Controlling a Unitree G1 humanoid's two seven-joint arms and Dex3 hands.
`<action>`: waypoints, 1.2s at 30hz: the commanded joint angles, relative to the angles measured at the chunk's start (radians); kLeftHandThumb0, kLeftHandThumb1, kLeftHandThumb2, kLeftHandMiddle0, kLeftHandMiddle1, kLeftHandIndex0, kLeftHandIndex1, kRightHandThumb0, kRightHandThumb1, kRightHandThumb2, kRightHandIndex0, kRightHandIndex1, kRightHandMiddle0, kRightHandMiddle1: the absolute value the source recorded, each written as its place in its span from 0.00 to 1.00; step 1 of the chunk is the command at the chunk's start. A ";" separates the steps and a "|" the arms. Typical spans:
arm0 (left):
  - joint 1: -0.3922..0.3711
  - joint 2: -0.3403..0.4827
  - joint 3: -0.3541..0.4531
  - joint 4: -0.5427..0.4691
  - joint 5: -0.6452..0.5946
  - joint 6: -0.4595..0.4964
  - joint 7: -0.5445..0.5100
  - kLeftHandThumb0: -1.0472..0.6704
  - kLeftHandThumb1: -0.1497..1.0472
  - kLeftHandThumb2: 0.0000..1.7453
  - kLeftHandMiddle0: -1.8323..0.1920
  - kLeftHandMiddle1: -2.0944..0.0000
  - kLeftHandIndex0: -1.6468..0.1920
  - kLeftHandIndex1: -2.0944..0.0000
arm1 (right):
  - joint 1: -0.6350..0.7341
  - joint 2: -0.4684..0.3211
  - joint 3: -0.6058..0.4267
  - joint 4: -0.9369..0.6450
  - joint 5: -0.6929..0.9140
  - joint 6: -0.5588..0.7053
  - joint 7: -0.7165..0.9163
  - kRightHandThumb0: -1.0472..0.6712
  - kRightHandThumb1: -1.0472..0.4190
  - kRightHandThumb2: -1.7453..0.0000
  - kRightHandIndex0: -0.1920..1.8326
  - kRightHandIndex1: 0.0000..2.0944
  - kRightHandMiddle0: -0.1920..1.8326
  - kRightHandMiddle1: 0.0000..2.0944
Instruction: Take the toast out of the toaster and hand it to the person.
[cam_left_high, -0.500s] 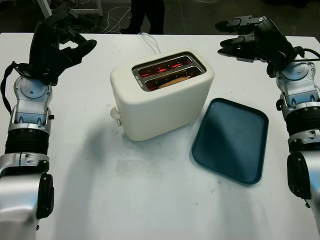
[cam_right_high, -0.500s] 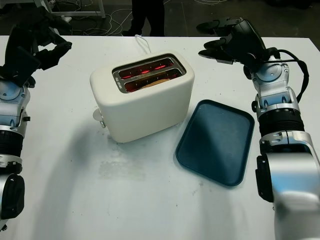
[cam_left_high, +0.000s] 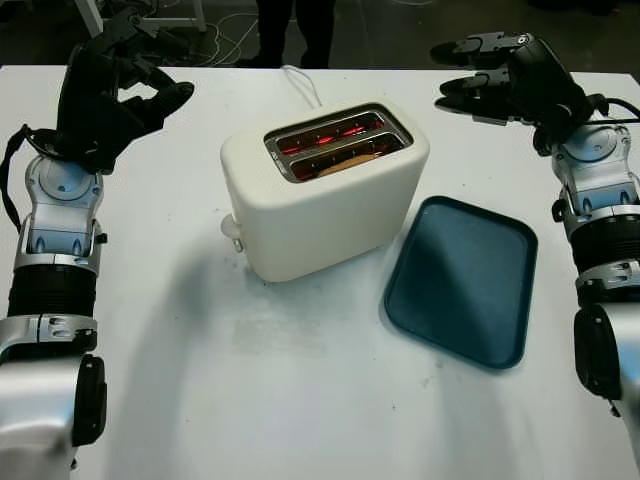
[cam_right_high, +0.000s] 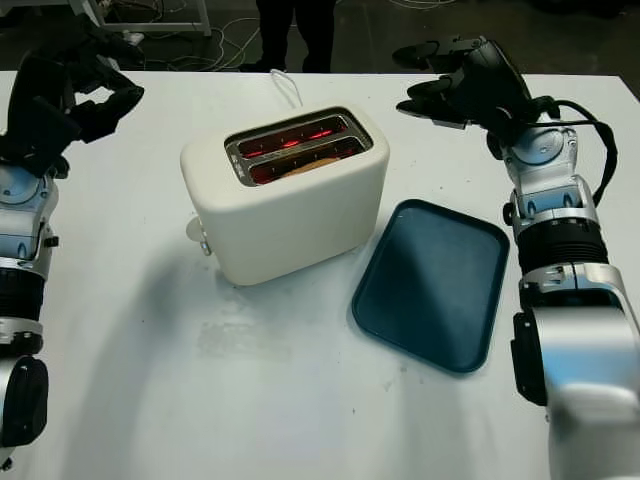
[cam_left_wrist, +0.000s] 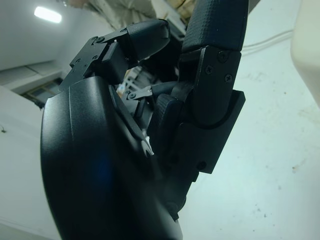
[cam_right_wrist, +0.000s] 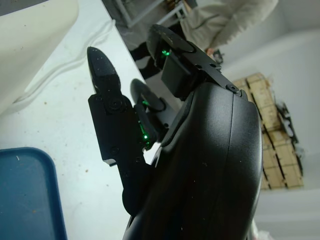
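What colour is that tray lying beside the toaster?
The tray is dark teal blue, plain with no pattern. It shows best in the left eye view.

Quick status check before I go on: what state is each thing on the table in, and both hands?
toaster: upright, elements glowing red.
toast: down in the nearer slot, not lifted out.
tray: flat beside the toaster, nothing on it.
left hand: raised, holding nothing.
right hand: open, raised, holding nothing.

White table (cam_left_high: 300, 400); dark floor (cam_left_high: 400, 30), perhaps cables (cam_right_high: 225, 35) behind.
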 joint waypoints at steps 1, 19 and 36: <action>0.018 0.007 -0.004 -0.022 0.000 0.020 -0.006 0.00 0.89 0.13 0.70 0.36 0.71 0.40 | 0.018 0.001 -0.013 -0.024 0.015 0.002 0.003 0.41 0.16 1.00 0.51 0.01 0.46 0.00; 0.049 0.001 -0.003 -0.106 0.005 0.078 -0.001 0.00 0.89 0.12 0.71 0.36 0.72 0.41 | 0.088 0.021 -0.050 -0.190 0.063 0.058 0.012 0.39 0.16 1.00 0.51 0.01 0.47 0.01; 0.101 -0.024 0.013 -0.203 -0.027 0.231 -0.005 0.00 0.89 0.06 0.71 0.36 0.70 0.42 | 0.144 0.019 -0.043 -0.244 0.045 0.040 0.008 0.40 0.16 1.00 0.52 0.01 0.47 0.00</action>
